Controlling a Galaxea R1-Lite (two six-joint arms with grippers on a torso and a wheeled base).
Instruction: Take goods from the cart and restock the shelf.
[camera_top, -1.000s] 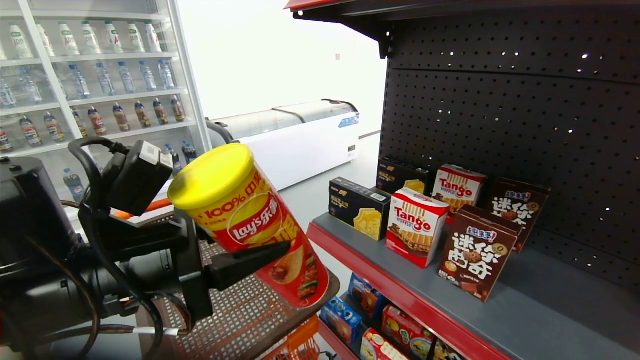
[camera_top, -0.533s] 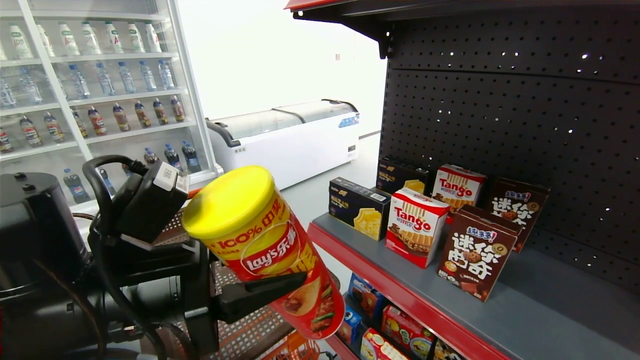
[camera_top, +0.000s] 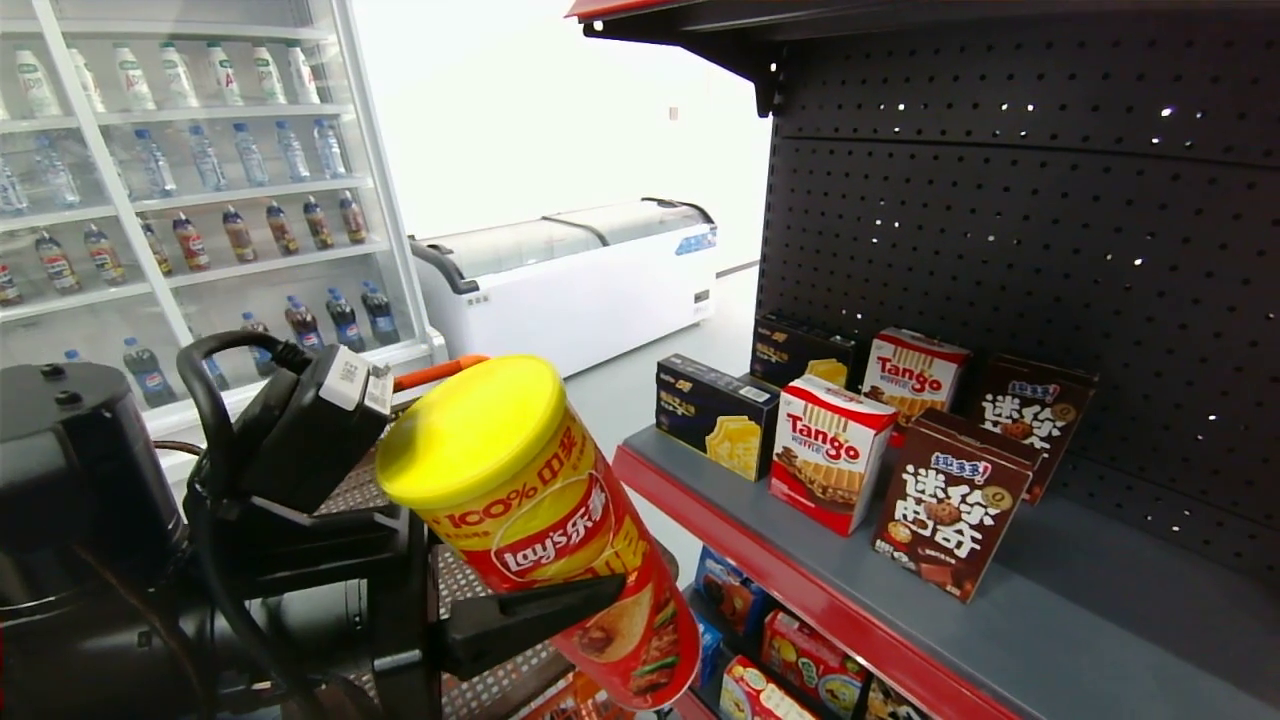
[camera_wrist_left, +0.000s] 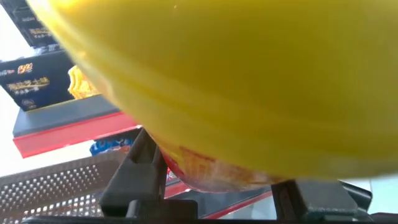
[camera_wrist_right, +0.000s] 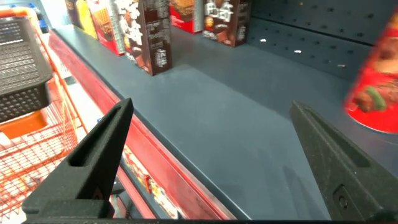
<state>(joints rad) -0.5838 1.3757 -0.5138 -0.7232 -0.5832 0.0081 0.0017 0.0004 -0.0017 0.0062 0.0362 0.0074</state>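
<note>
Left gripper (camera_top: 570, 560) clamped tight; right gripper (camera_wrist_right: 211, 109) spread wide.

I am standing in a shop: a glass-door cooler (camera_top: 200, 180) of bottled drinks is lining the far left, a white chest freezer (camera_top: 580, 290) is sitting beside it, and boxed snacks (camera_top: 835, 455) are facing out from the red-edged shelf (camera_top: 1080, 600) on my right.

The shelf (camera_top: 1090, 620) deck lies bare to the right of the brown boxes (camera_top: 950, 510), open from the aisle. Dark boxes (camera_top: 715, 412) and red-and-white boxes (camera_top: 832, 455) crowd its left end. The pegboard (camera_top: 1000, 230) closes the back, and an upper shelf (camera_top: 900, 15) overhangs. The chip can (camera_top: 470, 430), clamped in the left pincer (camera_top: 560, 560), hangs off the left end near the cart (camera_top: 440, 372).
</note>
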